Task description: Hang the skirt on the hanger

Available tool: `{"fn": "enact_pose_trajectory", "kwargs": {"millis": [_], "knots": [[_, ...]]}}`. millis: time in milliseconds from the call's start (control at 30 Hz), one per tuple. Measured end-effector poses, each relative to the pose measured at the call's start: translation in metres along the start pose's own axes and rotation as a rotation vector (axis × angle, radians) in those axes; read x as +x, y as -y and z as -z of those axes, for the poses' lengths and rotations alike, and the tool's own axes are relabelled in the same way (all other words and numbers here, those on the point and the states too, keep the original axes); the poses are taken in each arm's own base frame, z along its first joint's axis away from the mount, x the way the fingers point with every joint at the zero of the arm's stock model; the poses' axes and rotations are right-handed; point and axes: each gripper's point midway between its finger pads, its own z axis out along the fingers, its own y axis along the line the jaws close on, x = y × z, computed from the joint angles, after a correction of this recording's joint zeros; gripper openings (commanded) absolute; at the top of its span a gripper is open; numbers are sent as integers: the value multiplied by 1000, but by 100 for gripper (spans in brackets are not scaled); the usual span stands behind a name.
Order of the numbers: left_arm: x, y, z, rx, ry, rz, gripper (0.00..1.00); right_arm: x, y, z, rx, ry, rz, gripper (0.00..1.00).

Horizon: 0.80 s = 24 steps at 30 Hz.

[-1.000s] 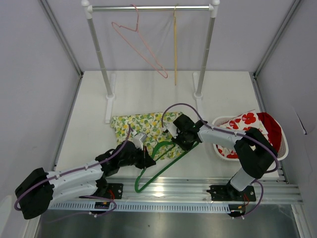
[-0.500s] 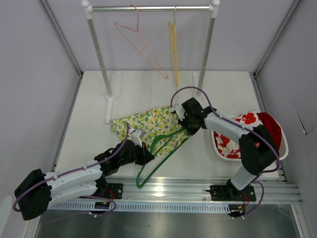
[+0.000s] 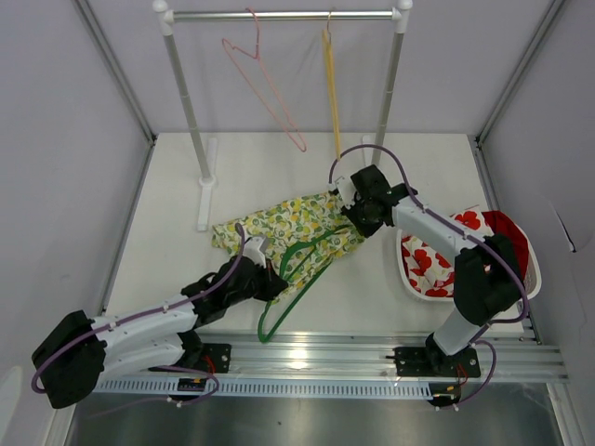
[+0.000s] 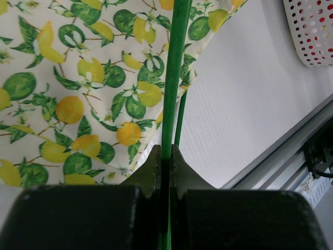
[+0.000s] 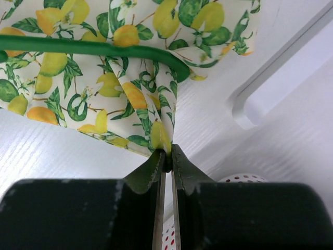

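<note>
The lemon-print skirt (image 3: pixel 279 223) lies rumpled on the white table, part of it raised at its right end. A green wire hanger (image 3: pixel 296 283) runs through and under it. My left gripper (image 3: pixel 271 282) is shut on the hanger's green wire (image 4: pixel 169 94), with the skirt (image 4: pixel 78 94) just beyond it. My right gripper (image 3: pixel 351 216) is shut on a fold of the skirt's edge (image 5: pixel 158 136) and holds it above the table; the hanger's rounded end (image 5: pixel 104 49) crosses the cloth there.
A clothes rail (image 3: pixel 279 15) stands at the back with a pink hanger (image 3: pixel 265 79) and a yellow hanger (image 3: pixel 332 84). A white basket (image 3: pixel 521 279) with red-flowered cloth sits at the right. A metal rail (image 3: pixel 372 348) runs along the near edge.
My right gripper has moved up and to the right, toward the rail's base, pulling the skirt's edge with it. The skirt has stretched and shifted. The hanger has swung a little; the left gripper barely moved.
</note>
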Motion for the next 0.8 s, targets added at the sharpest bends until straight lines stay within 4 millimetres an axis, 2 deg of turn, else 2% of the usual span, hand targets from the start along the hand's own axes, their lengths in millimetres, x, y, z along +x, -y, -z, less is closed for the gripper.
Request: {"fn": "enact_pose_trajectory", "kwargs": {"millis": [167, 233, 267, 400, 433, 533, 800], "knots": [[-5, -6, -1, -17, 14, -4, 0, 4, 6, -6, 15, -20, 6, 16], [-6, -8, -1, -17, 16, -7, 0, 9, 8, -11, 19, -36, 5, 25], [-7, -8, -1, -15, 17, -8, 0, 13, 9, -13, 19, -49, 4, 36], [-9, -8, -4, -9, 21, -18, 0, 26, 7, -19, 9, -83, 3, 66], [-9, -9, -5, -10, 20, -23, 0, 30, 4, -20, 1, -90, 5, 68], [-10, -9, -7, -8, 23, -24, 0, 37, -6, -20, -25, -106, 14, 70], [-10, -7, -7, 2, 24, -24, 0, 30, -22, -20, -95, -73, -31, 71]]}}
